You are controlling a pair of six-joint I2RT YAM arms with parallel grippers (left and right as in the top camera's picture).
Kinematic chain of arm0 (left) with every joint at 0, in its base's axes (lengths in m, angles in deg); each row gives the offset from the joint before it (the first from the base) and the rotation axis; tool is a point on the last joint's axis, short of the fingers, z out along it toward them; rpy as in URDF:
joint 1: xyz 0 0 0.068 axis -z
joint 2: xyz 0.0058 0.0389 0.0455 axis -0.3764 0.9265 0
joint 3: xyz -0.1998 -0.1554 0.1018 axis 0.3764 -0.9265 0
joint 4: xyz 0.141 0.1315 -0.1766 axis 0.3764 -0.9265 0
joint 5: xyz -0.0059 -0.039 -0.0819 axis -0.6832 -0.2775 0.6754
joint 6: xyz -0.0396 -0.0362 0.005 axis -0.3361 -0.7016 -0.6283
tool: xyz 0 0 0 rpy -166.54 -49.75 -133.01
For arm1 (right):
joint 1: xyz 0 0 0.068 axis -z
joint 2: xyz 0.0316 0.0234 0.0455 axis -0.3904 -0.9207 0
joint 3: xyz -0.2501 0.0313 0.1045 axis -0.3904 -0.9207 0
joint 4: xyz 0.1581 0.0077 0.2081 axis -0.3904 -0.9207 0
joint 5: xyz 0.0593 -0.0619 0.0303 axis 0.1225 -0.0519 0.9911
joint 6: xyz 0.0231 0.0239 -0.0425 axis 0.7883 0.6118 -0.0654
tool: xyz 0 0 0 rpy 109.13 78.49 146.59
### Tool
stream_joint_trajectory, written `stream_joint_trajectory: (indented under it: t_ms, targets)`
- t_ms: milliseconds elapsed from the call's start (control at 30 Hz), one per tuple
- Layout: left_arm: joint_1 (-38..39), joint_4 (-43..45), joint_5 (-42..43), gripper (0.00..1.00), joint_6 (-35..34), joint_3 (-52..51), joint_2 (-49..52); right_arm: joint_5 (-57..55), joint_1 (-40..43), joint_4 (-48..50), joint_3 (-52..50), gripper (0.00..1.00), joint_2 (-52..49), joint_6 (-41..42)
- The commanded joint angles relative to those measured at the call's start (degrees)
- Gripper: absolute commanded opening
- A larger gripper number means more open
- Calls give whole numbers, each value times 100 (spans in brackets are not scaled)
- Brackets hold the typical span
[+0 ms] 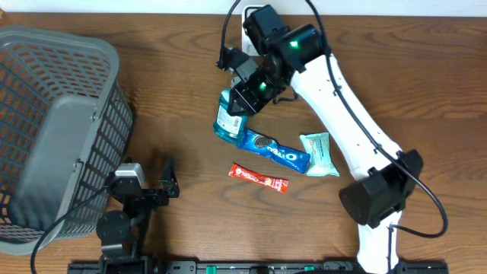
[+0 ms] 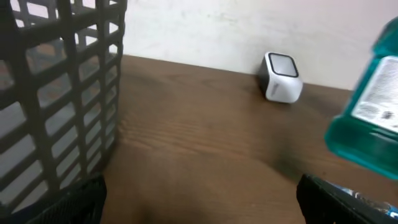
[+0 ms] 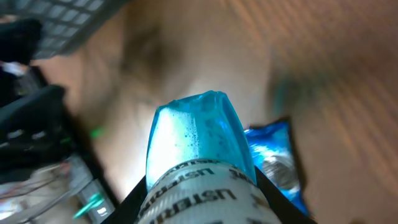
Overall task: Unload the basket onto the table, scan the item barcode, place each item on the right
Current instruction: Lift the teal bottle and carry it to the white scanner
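**Above the counter's middle: mouthwash bottle being held up for scanning**

Right tool [image 1: 245,99] is clamping the mouthwash bottle [image 1: 224,122] around its labelled part and holding it off the counter [image 1: 175,76], likely so the barcode can be turned toward the white scanner [image 2: 281,76] standing by the far wall. Left tool [image 1: 169,180] is resting beside the basket [image 1: 46,68], jaws apart, gripping nothing. Basket is showing no contents. Cookie packet [image 1: 274,150], red stick packet [image 1: 259,177] and pale green pouch [image 1: 319,154] are lying loose near the bottle, probably awaiting scanning.

The teal plastic mouthwash bottle [image 2: 348,143] runs off the left wrist view's right edge, its white label [image 2: 379,102] blurred
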Motion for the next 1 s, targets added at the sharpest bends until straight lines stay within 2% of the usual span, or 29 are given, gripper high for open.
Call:
stream_joint_trajectory:
  t_ms: [0, 200, 367, 667, 800, 967]
  targets:
    - [-28, -7, -72, 98, 72, -116, -4, 1091, 26, -162, 181, 8, 308, 179]
    - [-28, -164, -66, 98, 48, -116, 44, 1864, 94, -575, 181, 7, 308, 22]
    - [-28, -162, -72, 98, 52, -116, 118, 1891, 212, -905, 181, 7, 308, -48]
    - [-28, -162, -72, 98, 52, -116, 129, 2009, 529, -1263, 181, 6, 308, -730]
    - [-28, -162, -72, 98, 52, -116, 129, 885, 588, -1021, 181, 1, 308, -800]
    - [-28, -162, -72, 98, 52, -116, 129, -588, 570, -372, 181, 2, 308, -564]
